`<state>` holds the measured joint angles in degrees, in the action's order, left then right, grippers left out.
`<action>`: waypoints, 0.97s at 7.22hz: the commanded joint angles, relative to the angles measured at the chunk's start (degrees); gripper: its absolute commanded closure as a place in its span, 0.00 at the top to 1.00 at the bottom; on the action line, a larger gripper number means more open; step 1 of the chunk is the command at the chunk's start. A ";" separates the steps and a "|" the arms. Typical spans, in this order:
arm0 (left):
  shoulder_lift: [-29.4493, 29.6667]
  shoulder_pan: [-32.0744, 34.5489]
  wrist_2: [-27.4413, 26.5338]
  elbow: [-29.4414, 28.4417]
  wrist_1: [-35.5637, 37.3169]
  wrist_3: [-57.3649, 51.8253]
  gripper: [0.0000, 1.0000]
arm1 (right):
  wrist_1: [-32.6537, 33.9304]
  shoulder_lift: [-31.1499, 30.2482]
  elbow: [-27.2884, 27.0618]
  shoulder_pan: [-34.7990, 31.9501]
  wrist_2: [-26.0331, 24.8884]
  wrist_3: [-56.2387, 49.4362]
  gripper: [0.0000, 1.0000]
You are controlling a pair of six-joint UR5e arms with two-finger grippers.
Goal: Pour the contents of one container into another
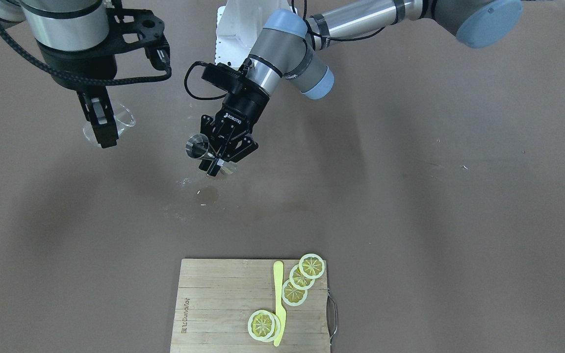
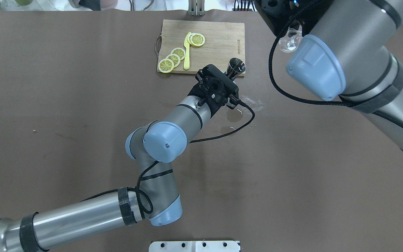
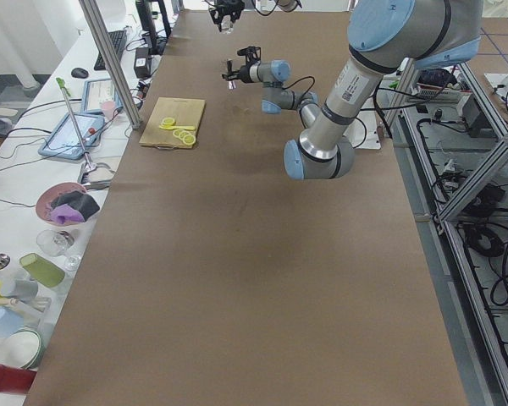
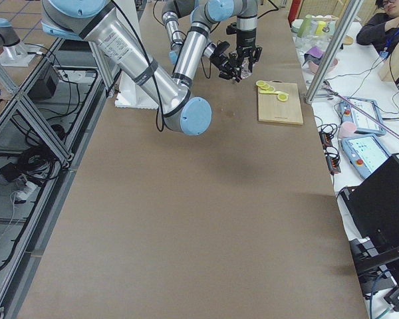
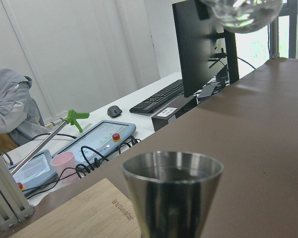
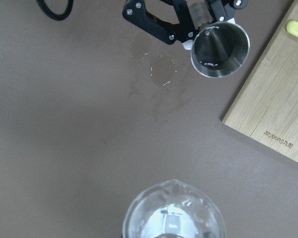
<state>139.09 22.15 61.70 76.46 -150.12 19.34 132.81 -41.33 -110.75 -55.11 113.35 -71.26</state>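
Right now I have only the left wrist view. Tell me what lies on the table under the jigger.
Observer: A wet patch lies on the table, roughly beneath the left gripper that holds the jigger.
Operator: Check inside the jigger.
Observer: In the right wrist view it looks filled with clear liquid, with light reflected on the surface.
Operator: Place the glass for me.
Observer: The right gripper holds the clear glass off to one side of the jigger, not above it.
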 commanded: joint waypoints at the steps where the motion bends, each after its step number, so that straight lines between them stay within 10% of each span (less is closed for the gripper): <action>1: -0.05 0.00 0.00 0.00 -0.09 0.00 0.00 | -1.59 -5.41 -4.81 -3.67 4.84 0.33 0.00; 7: -0.22 0.00 0.00 0.09 -0.09 0.00 0.00 | -29.67 -26.50 -5.27 -12.66 23.84 6.21 0.00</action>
<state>138.98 22.15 61.70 76.52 -150.16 19.34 109.60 -64.40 -116.54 -67.39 135.22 -67.28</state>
